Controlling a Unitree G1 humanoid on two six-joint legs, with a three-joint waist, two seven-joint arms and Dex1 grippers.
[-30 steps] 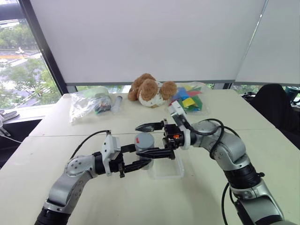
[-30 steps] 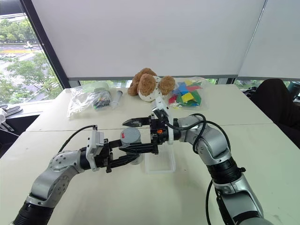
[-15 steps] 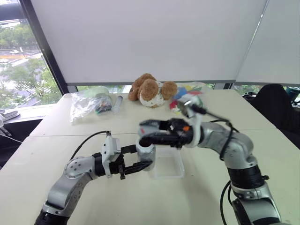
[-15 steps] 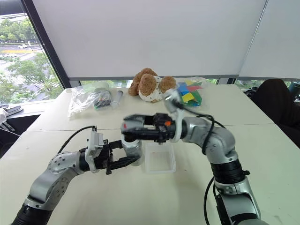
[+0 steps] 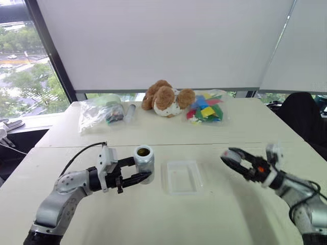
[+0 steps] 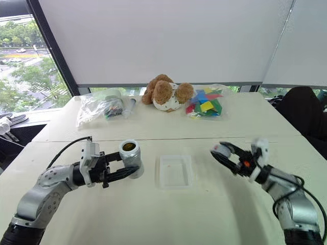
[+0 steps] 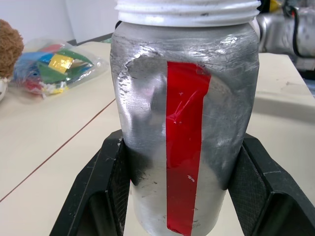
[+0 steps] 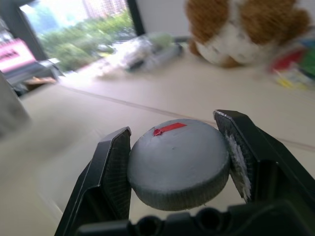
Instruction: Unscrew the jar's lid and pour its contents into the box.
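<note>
We see the jar (image 5: 144, 162) upright and lidless, clamped in the left gripper (image 5: 137, 173) beside the box (image 5: 183, 177). The right gripper (image 8: 179, 167) pinches the lid (image 8: 179, 169). Whatever sits inside the jar looks yellowish.

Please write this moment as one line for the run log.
left claw: shut on jar, upright, open | right claw: shut on lid, right of box | box: on table between the arms | pour: not begun

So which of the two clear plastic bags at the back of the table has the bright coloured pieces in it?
The clear plastic bag to the right of the brown plush dog; the other clear bag, left of the dog, holds mostly pale and dark items.
</note>
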